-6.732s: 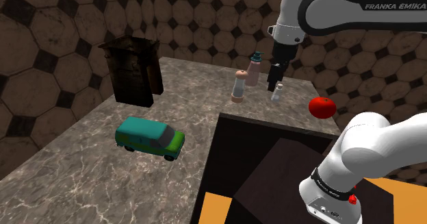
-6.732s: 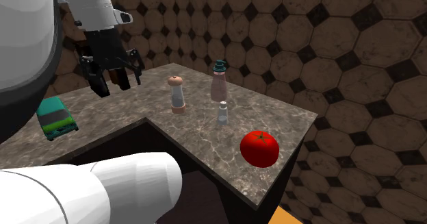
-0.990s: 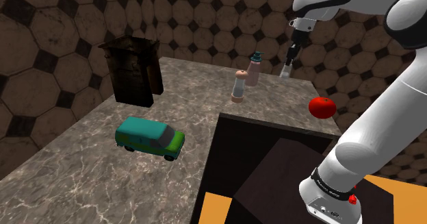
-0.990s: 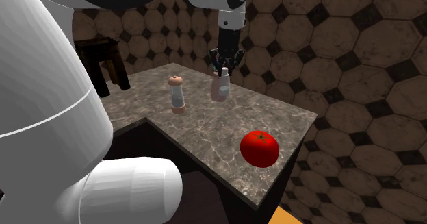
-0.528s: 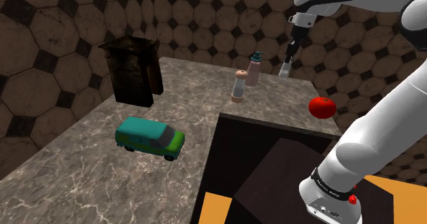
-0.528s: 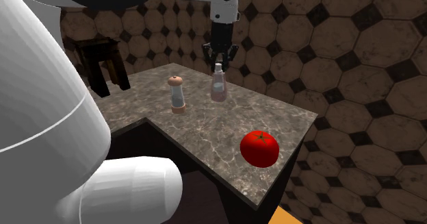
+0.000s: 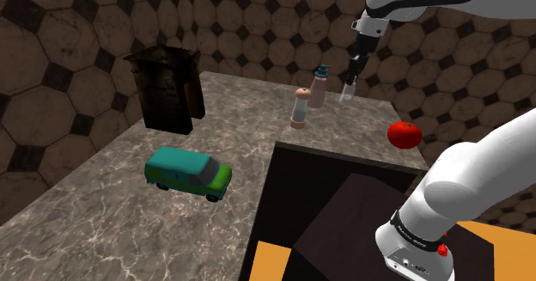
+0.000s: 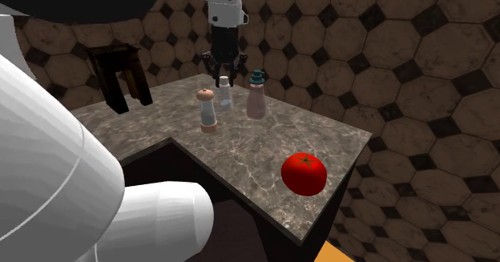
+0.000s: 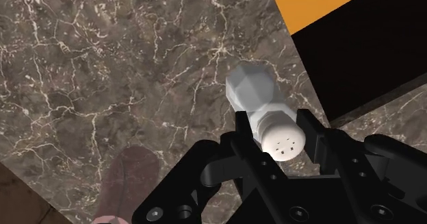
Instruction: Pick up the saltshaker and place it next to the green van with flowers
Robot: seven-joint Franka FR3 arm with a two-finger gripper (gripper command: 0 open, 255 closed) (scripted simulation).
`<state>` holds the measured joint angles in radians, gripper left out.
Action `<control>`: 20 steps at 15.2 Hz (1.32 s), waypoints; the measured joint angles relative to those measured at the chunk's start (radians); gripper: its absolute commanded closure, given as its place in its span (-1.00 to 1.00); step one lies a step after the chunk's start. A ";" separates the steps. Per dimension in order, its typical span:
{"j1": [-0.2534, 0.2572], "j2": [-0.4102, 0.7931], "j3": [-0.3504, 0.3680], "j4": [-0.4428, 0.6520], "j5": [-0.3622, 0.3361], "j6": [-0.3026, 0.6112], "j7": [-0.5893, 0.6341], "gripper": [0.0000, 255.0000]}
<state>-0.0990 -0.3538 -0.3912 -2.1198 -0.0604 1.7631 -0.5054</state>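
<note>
The saltshaker is a small clear-grey shaker with a white holed cap. It hangs in the air above the back of the marble counter, and my gripper is shut on its upper part. In the second exterior view the saltshaker hangs under the gripper, between the pepper mill and the pink bottle. The wrist view has the black fingers clasping the saltshaker just below its cap. The green van stands far off, toward the counter's front, in the shoulder view's left half.
A pepper mill and a pink bottle with a teal cap stand just beside the hanging shaker. A red tomato lies near the counter's right edge. A dark wooden stand is at the back left. The robot's dark box cuts into the counter.
The gripper has carried the saltshaker toward the left in the second exterior view, from in front of the pink bottle to between the bottle and the pepper mill. The grip stays shut.
</note>
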 measured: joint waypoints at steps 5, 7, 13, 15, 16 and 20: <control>0.031 -0.087 0.096 -0.091 0.011 0.006 0.129 1.00; 0.044 -0.114 0.131 -0.118 0.020 0.007 0.174 1.00; 0.094 -0.166 0.247 -0.182 0.066 0.021 0.323 1.00; 0.114 -0.175 0.287 -0.186 0.086 0.019 0.374 1.00; 0.125 -0.172 0.309 -0.181 0.097 0.019 0.401 1.00; 0.163 -0.176 0.386 -0.186 0.135 0.024 0.498 1.00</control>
<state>0.0637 -0.5302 -0.0056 -2.3056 0.0750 1.7876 -0.0074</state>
